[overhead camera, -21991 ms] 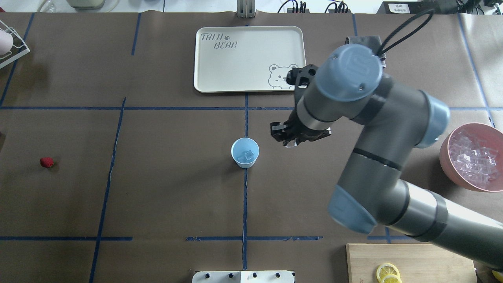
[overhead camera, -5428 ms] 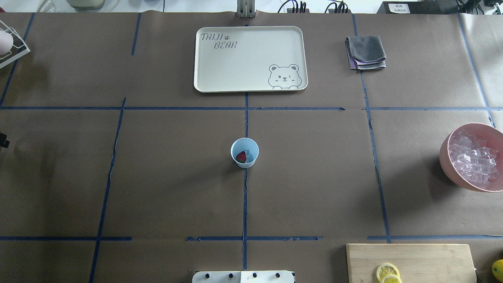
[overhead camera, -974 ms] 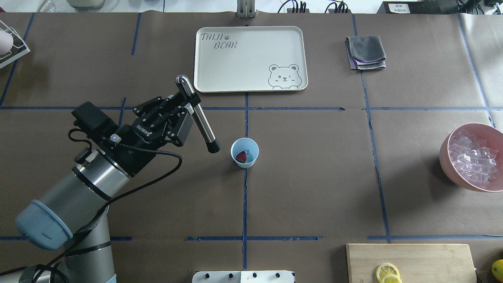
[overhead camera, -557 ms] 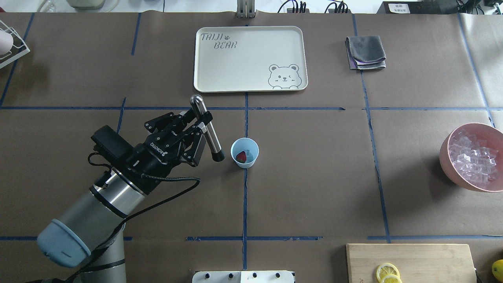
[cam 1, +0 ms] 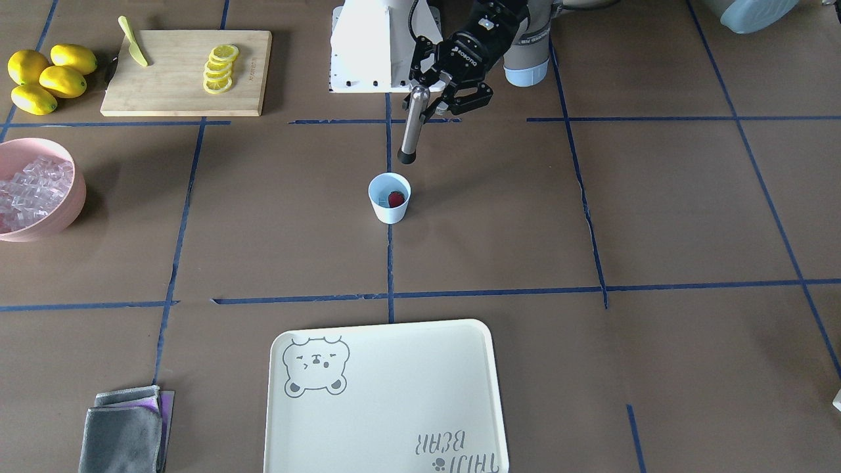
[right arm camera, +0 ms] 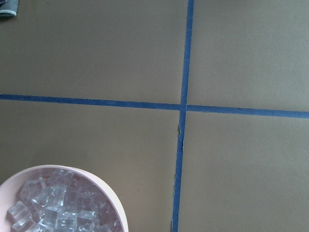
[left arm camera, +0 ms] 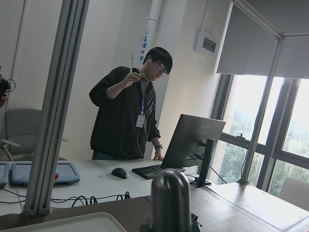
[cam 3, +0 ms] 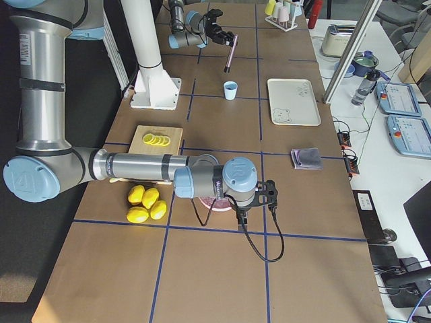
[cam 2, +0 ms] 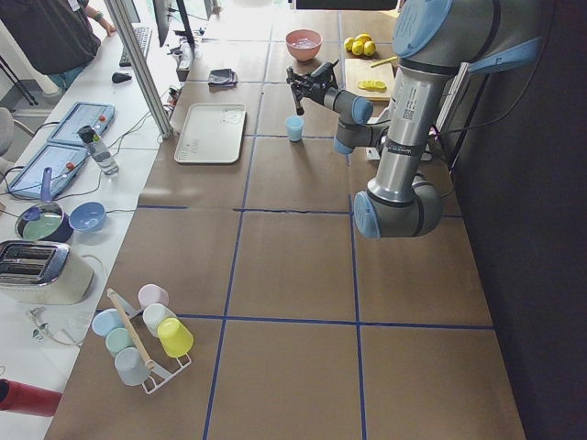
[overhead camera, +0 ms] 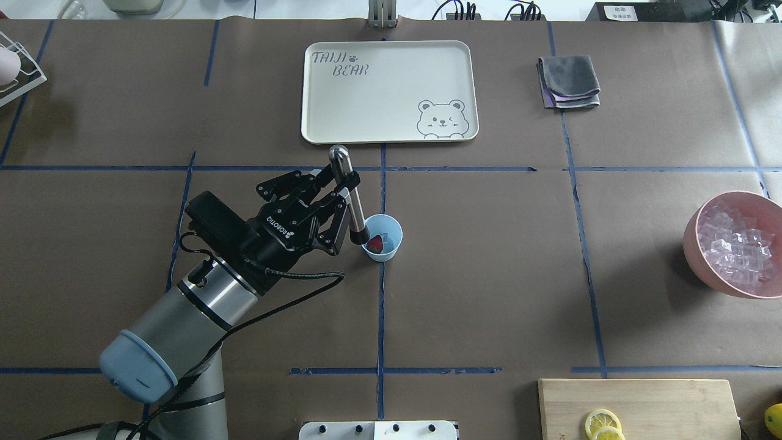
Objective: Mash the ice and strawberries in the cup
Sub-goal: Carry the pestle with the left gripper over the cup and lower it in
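The pale-blue cup (overhead camera: 391,247) stands at the table's middle, with the red strawberry (overhead camera: 376,243) inside; ice in the cup is barely visible beside the berry. My left gripper (overhead camera: 345,183) is shut on a steel muddler (overhead camera: 353,211), held tilted, its black tip over the cup's left rim. The front-facing view shows the muddler (cam 1: 412,131) hanging just above and behind the cup (cam 1: 389,209), clear of the strawberry (cam 1: 395,198). My right gripper (cam 3: 266,195) shows only in the exterior right view, near the pink bowl; I cannot tell if it is open.
A pink bowl (overhead camera: 696,256) of ice cubes (overhead camera: 733,244) stands at the right edge. A cream tray (overhead camera: 391,91) and a folded grey cloth (overhead camera: 569,80) lie at the back. A cutting board (overhead camera: 641,403) with lemon slices is at the front right.
My left arm has carried the muddler right, towards the cup; its black tip went from well left of the cup to over its left rim.
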You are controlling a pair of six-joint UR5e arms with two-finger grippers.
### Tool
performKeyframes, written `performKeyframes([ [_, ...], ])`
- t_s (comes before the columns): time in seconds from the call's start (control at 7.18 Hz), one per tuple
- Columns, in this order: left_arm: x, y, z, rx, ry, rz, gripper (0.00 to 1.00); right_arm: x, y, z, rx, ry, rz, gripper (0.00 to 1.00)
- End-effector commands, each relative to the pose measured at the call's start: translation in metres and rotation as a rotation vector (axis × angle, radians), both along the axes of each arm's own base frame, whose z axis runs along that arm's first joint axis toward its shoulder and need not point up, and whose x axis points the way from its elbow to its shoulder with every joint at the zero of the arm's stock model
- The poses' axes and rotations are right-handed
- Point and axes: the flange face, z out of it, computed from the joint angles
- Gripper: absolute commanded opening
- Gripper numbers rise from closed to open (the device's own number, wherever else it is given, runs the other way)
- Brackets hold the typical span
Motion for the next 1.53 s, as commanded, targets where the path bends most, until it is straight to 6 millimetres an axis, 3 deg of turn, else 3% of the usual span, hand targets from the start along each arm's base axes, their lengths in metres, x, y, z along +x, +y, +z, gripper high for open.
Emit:
performKeyframes([
  [0.0, 0.013, -0.016, -0.007, 0.012, -0.011, -0.004, 0.00, 0.000, 0.000, 0.002, -0.003, 0.000, 0.000, 1.00],
  [0.56, 0.040, -0.027, 0.009, -0.005, -0.040, -0.012, 0.00, 0.000, -0.001, 0.001, -0.002, 0.000, 0.000, 1.00],
  [0.84, 0.063, -0.032, 0.001, -0.005, -0.036, -0.005, 0.00, 0.000, -0.001, 0.001, -0.002, 0.000, 0.000, 1.00],
  [1.39, 0.072, -0.026, 0.018, -0.004, -0.034, 0.010, 0.00, 0.000, -0.003, 0.000, 0.001, 0.002, 0.000, 1.00],
])
